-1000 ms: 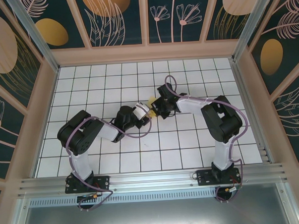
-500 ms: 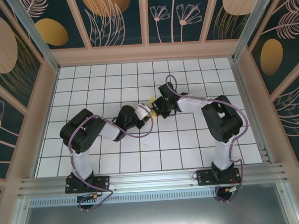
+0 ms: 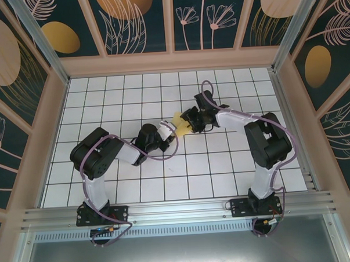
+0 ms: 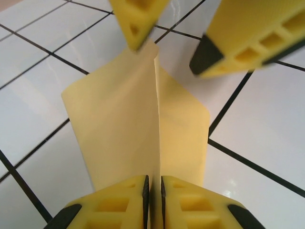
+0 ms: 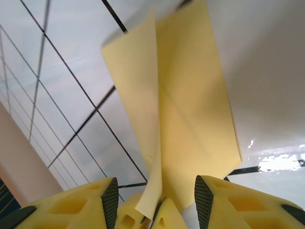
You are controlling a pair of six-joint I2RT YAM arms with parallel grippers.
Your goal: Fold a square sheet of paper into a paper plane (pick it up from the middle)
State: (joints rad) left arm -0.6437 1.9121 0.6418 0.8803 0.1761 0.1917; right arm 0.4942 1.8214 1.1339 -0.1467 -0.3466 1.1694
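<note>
Paper edge clenched in left gripper jaws, right gripper jaws released, tiles around.

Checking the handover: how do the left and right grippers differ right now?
The left gripper is shut, pinching the folded paper along its crease; the right gripper is open, fingers apart on either side of the paper. The left grips the paper; the right grips nothing. Both have yellow fingers with black pads.

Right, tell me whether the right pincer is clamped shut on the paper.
No, the right pincer stands open, its fingers well apart with the folded yellow paper between them.
</note>
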